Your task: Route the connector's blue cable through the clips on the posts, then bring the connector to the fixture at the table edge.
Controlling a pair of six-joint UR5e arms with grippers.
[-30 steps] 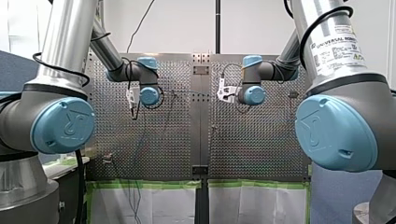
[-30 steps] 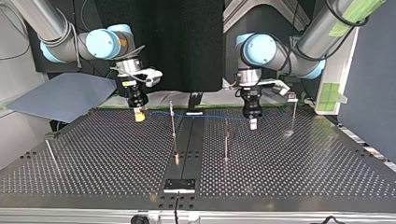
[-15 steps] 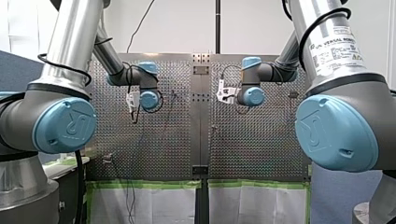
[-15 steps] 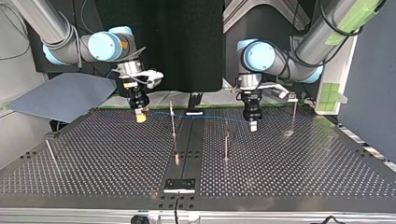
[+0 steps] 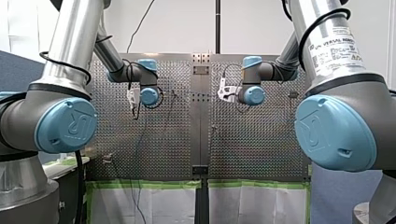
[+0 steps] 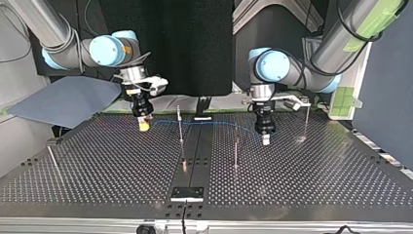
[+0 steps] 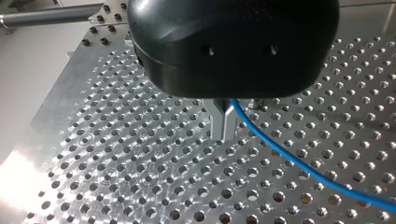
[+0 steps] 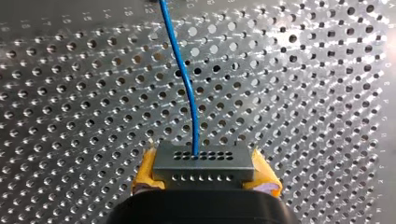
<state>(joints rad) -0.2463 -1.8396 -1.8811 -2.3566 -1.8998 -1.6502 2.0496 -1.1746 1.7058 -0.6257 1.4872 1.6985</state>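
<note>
The left gripper (image 6: 265,140), metal fingers (image 7: 217,122) pinched shut on the blue cable (image 7: 299,163), is sinking nearer the table (image 6: 316,180) than a second ago. The right gripper (image 6: 144,126) is clamping the connector (image 8: 203,163) between yellow pads (image 8: 142,175) at the top view's left, dipping slightly too.

The light is bright and rather even, and it seems to come from above. In the front view the plain white wall (image 5: 177,23) at twelve o'clock is the brightest area. The rounded light-blue joint caps (image 5: 65,126) at nine and three o'clock carry soft pale highlights. In the top view the black backdrop panel (image 6: 195,48) at twelve o'clock stays very dark. The perforated silver metal table (image 6: 97,161) shines only mildly there, with a small white glare at the foot of the thin upright metal post (image 6: 307,119) at three o'clock. In the left wrist view the table glares strongly at eight o'clock. In the right wrist view it glares at one o'clock and is dimmer at eleven o'clock.
</note>
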